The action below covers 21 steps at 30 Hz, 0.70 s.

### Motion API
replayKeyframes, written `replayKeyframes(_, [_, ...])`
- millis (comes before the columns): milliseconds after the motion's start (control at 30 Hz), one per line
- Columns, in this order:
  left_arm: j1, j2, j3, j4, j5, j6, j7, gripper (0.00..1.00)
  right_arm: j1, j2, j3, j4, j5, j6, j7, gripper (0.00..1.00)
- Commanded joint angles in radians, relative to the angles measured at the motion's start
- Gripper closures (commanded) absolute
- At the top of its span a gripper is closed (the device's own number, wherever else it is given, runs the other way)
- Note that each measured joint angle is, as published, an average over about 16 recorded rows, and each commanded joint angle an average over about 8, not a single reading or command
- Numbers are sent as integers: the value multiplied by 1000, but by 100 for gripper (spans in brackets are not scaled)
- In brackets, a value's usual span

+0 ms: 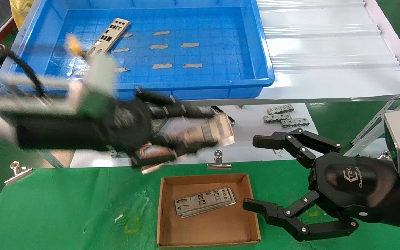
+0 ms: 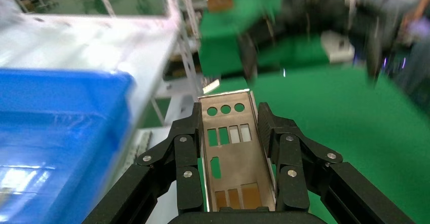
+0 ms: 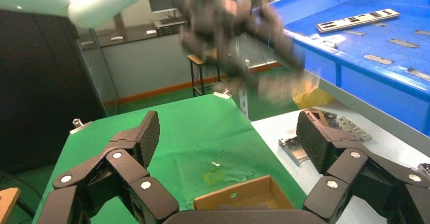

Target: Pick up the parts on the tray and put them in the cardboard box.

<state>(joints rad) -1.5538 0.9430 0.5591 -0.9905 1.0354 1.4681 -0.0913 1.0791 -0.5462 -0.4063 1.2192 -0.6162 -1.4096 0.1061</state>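
Observation:
My left gripper (image 1: 200, 128) is shut on a silver punched metal part (image 2: 230, 148) and holds it in the air between the blue tray (image 1: 221, 88) and the cardboard box (image 1: 207, 239); the part (image 1: 210, 130) looks blurred in the head view. Another part (image 1: 108, 36) lies at the tray's back left, also seen in the right wrist view (image 3: 357, 20). Two stacked parts (image 1: 205, 202) lie in the box. My right gripper (image 1: 255, 173) is open and empty, just right of the box. The box's far wall (image 3: 238, 197) shows in the right wrist view.
Grey tape strips (image 1: 174, 47) dot the tray floor. Chunky grey brackets (image 1: 283, 116) lie on the white sheet right of my left gripper. Metal binder clips (image 1: 218, 160) (image 1: 16, 172) hold the green cloth. A white corrugated sheet (image 1: 325, 41) lies right of the tray.

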Motion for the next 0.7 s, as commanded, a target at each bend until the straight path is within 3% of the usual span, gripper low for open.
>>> replayKeyframes(33, [50,4,8,-55,23,-33,38,100,0,0,0,0,0,0,0,0])
replayKeyframes(367, [206,98,81,-52,164,-121,273,100,0,0,0,0,0,0,0,0])
replayKeyframes(700, [234,203,133,100,275,-191,457,100,0,0,0,0,0,0,0,0])
